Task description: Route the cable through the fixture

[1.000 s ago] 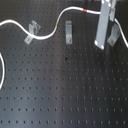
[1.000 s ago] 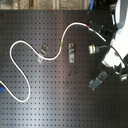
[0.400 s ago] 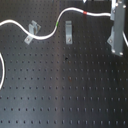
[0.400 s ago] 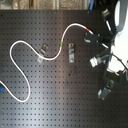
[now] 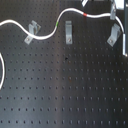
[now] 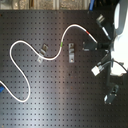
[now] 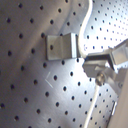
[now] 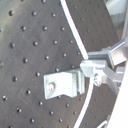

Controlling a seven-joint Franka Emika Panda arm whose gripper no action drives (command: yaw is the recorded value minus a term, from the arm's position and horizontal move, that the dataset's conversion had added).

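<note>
Risk first: the thin white flexible cable (image 5: 47, 35) runs slack from the gripper end toward the bent grey metal clip fixtures. If the arm pulls sideways w/o enough slack, my guess is the cable rides over the clip instead of dropping into its slot, or slips in the grip. Cable is thin, so a snag on a clip edge could also drag the loose loops across the black perforated breadboard (image 5: 65, 95).

Gripper (image 7: 100, 67): in both wrist views the grey fingertips (image 8: 97, 67) sit close together w/ the cable passing right at them, looks pinched on it, gap basically nil. Not 100% sure the clamp is firm; blur at the tips.

Cable pos: in the first exterior view it waves from the first exterior view's left, past the left clip (image 5: 32, 31), green band (image 5: 59, 23) just before the middle clip (image 5: 68, 34), red band (image 5: 89, 15) beyond it, then on toward the right clip (image 5: 114, 34). The wrist views show that clip (image 7: 62, 46) just beside the fingertips; cable not seated in it yet.
</note>
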